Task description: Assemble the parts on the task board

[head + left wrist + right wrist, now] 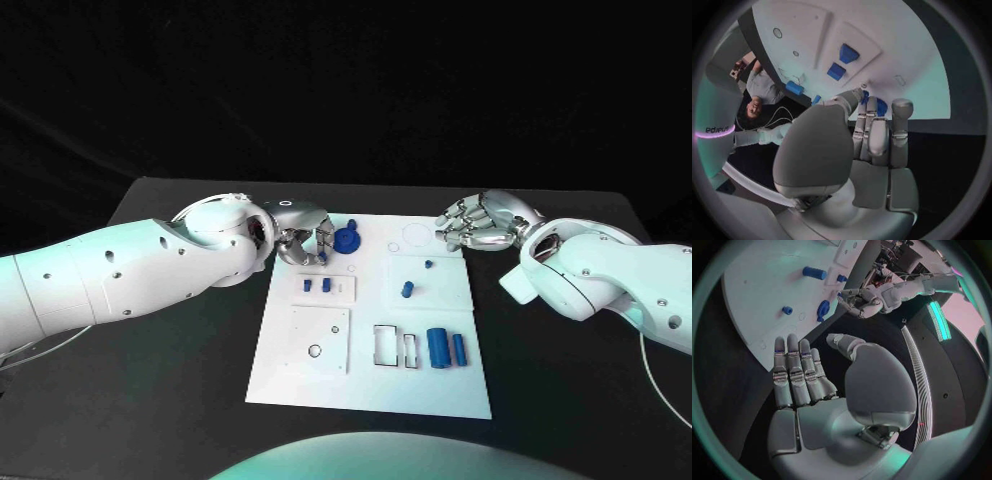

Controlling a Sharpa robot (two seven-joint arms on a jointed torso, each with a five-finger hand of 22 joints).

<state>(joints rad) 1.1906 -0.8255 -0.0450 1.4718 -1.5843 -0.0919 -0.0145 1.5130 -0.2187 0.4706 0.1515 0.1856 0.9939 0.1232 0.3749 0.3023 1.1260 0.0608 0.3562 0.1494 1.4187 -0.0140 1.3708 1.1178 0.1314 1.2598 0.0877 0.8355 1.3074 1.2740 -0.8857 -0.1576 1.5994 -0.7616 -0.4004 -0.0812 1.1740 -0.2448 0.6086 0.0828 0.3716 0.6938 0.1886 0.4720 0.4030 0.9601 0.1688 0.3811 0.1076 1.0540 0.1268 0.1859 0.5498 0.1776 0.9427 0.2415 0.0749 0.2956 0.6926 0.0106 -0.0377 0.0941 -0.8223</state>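
Nearest you, on the task board [372,385], two blue cylinders [449,348] lie. Farther, your left robot hand [306,240] grasps a blue part [346,240] at the far-left corner; your right robot hand [480,222] hovers released, fingers straight.

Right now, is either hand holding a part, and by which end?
The left hand pinches a blue part at the task board's far edge; which end, I cannot tell. The right hand holds nothing, fingers apart.

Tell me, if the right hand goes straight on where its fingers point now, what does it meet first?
Probably the task board: the right hand is open, its fingers aimed at the board's far-right part. Height above the board is unclear.
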